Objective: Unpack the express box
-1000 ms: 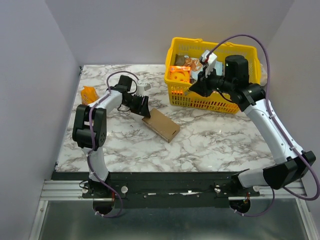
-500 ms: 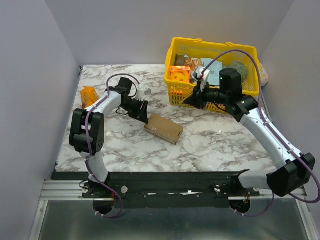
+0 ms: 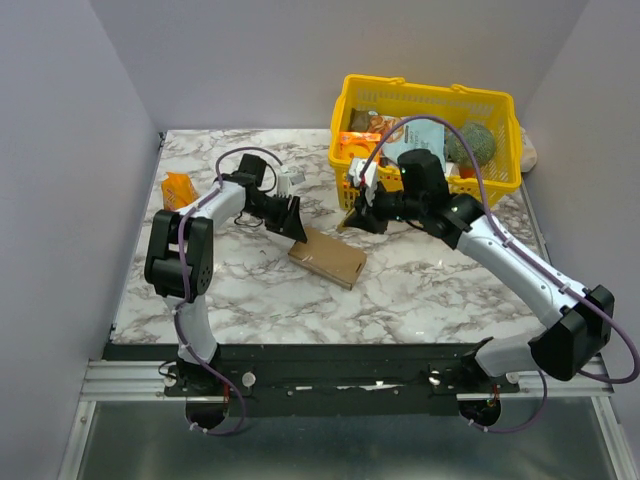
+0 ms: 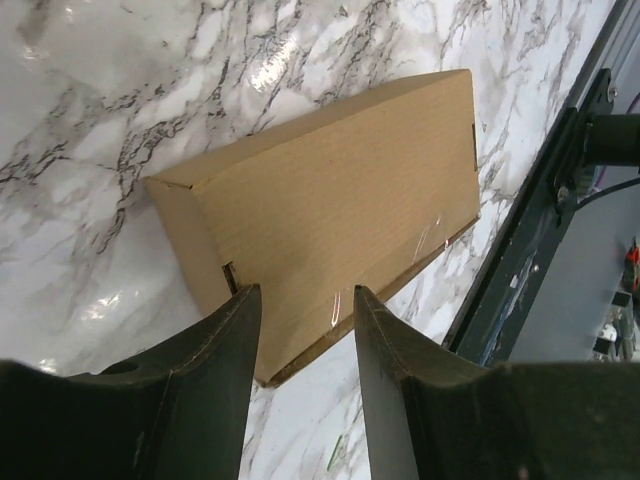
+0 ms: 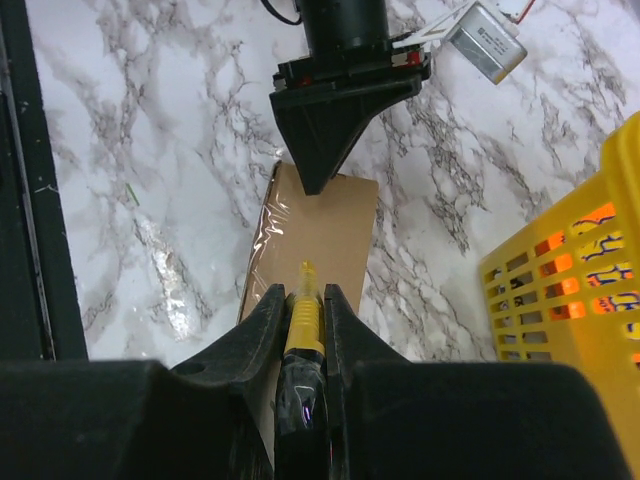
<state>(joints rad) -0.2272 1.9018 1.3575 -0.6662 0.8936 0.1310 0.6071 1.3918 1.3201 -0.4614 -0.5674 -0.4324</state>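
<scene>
Swung down off the yellow basket [image 3: 428, 92], the right arm now reaches left; left jaws stand narrowly apart at the left end of the express box [image 3: 326, 255], flat on the bench [image 3: 430, 290], and the right wrist view shows right jaws clamping a yellow tool [image 5: 304, 322] over its right end.

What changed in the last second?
The right hand, shut on a yellow tool, swung from over the basket down and left to beside the box. The box turned slightly. The left hand stayed at the box's left end, open.
</scene>
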